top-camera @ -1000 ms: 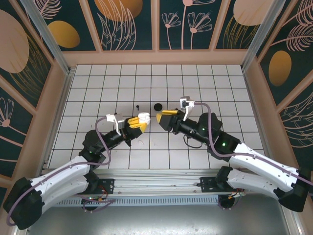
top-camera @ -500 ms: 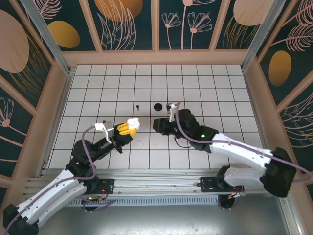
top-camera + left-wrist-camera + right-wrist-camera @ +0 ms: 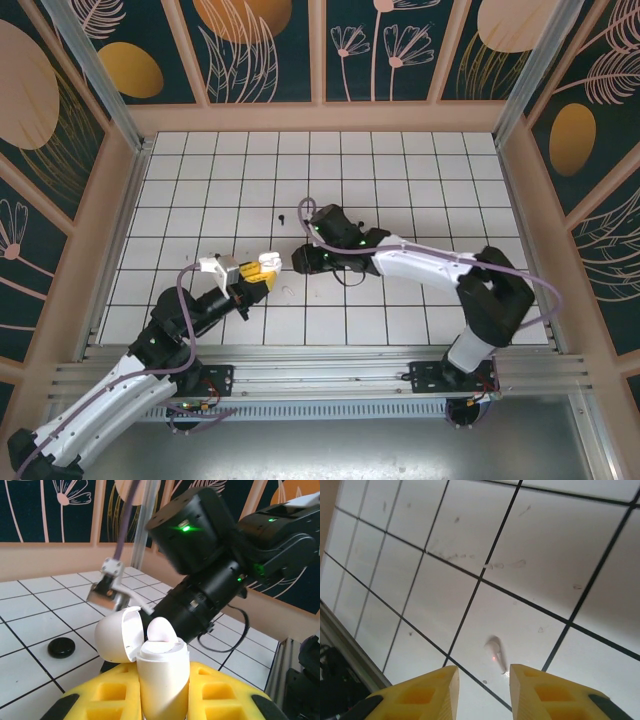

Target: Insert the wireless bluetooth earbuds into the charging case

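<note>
Earbuds: whitish earbud (image 3: 495, 653) lying on a white tile, a small red dot on it; black earbud (image 3: 283, 217) lying well apart on the tiles, farther back, beside the right arm.
Case (image 3: 162, 677): white, upright, lid (image 3: 119, 636) swung open to the left; pale rounded shape in the mouth, too unclear to name.
Left gripper (image 3: 260, 270): clamped on the body of the case between yellow fingers (image 3: 107, 697), held above the tiles.
Right gripper (image 3: 482, 675): yellow fingers parted, nothing between them; aimed down at the tile, whitish earbud just beyond the gap, apart from both tips.
Right arm (image 3: 420, 265): stretched across toward the left gripper, dark wrist close behind the case in the left wrist view.
Black disc (image 3: 61, 647): flat on a tile, left of the case.
Table (image 3: 400, 160): white tiles, dark lines between.
</note>
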Robot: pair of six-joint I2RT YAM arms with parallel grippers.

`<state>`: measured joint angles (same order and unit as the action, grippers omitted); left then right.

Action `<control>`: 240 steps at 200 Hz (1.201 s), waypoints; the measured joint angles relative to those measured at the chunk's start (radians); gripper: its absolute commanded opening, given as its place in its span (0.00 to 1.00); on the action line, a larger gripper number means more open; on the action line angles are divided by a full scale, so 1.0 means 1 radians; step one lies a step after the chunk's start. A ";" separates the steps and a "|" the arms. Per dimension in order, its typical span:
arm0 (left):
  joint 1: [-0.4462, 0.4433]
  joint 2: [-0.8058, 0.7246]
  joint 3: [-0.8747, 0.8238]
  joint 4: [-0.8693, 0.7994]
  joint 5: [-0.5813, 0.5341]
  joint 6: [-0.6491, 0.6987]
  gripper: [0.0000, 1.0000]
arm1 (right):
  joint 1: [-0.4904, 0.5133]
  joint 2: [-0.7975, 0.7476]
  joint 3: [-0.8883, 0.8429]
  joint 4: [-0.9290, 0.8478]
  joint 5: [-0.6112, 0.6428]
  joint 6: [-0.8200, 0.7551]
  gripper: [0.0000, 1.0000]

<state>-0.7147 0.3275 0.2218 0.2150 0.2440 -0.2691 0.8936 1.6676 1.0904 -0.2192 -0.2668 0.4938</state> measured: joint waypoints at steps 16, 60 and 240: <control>0.000 -0.002 0.000 -0.006 -0.003 0.000 0.00 | 0.000 0.074 0.040 -0.035 -0.039 -0.041 0.32; 0.000 -0.002 0.000 -0.016 -0.027 0.007 0.00 | -0.001 0.190 0.119 -0.127 -0.086 -0.128 0.33; 0.000 -0.120 -0.024 -0.057 -0.100 0.003 0.00 | 0.090 0.391 0.343 -0.303 -0.019 -0.231 0.36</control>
<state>-0.7147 0.2073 0.1982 0.1577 0.1444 -0.2661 0.9840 2.0590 1.4338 -0.5220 -0.2863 0.2626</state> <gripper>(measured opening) 0.163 0.363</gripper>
